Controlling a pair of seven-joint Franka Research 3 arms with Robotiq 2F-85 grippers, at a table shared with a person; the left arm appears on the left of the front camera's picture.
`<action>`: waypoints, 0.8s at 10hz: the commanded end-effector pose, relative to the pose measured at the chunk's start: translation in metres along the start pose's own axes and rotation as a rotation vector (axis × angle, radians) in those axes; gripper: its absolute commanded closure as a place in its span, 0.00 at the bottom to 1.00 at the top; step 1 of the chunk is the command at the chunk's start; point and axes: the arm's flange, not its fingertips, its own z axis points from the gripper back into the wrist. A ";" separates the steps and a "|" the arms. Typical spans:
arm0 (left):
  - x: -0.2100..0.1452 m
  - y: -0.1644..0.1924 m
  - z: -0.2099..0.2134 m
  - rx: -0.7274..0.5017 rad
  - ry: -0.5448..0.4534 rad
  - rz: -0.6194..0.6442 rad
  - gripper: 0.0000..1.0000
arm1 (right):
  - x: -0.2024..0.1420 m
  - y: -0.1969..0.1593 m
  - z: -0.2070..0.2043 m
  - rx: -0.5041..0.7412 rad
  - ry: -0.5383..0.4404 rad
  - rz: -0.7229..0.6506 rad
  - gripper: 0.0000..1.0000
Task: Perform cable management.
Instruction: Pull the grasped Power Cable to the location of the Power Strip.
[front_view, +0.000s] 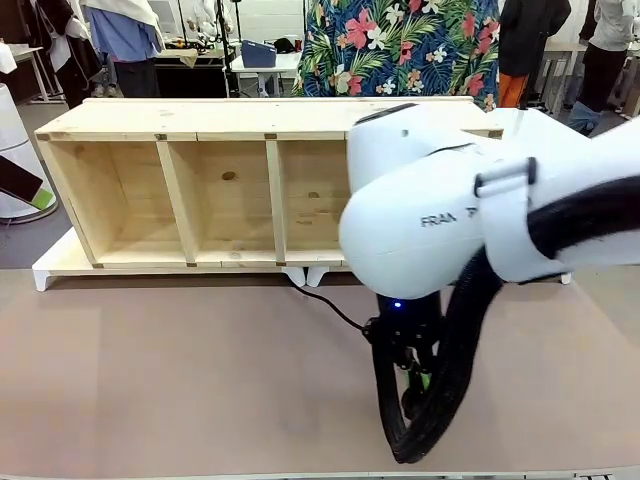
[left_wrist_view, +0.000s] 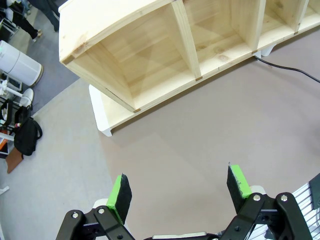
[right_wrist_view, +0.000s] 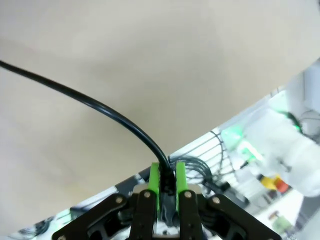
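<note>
Grip secured: your right gripper (right_wrist_view: 167, 177) clamps the black cable (right_wrist_view: 90, 102) low over the table (front_view: 180, 370), the cord trailing back to the foot of the wooden shelf (front_view: 172, 195). Draw it slowly and keep some slack so nothing snags. Your left gripper (left_wrist_view: 180, 192) hangs spread apart. The shelf's three visible bays hold nothing.

An open-fronted wooden shelf (front_view: 200, 190) stands on the brown table (front_view: 150, 380), before a floral-shirted person (front_view: 400, 45).

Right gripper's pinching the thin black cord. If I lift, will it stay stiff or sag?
The thin black power cord would probably sag: it curves loosely away from the right gripper. It looks light, yet its far end meets the base of the pale wooden shelf, so a pull may snag.
</note>
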 end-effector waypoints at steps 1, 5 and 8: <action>0.000 0.001 0.001 0.000 -0.006 -0.011 0.00 | 0.001 -0.036 -0.006 0.005 0.027 -0.073 0.85; 0.000 0.001 0.001 0.000 -0.006 -0.011 0.00 | 0.025 -0.077 -0.013 0.043 -0.017 -0.160 0.85; 0.000 0.001 0.001 0.000 -0.006 -0.011 0.00 | 0.045 -0.097 -0.011 0.052 -0.145 -0.199 0.85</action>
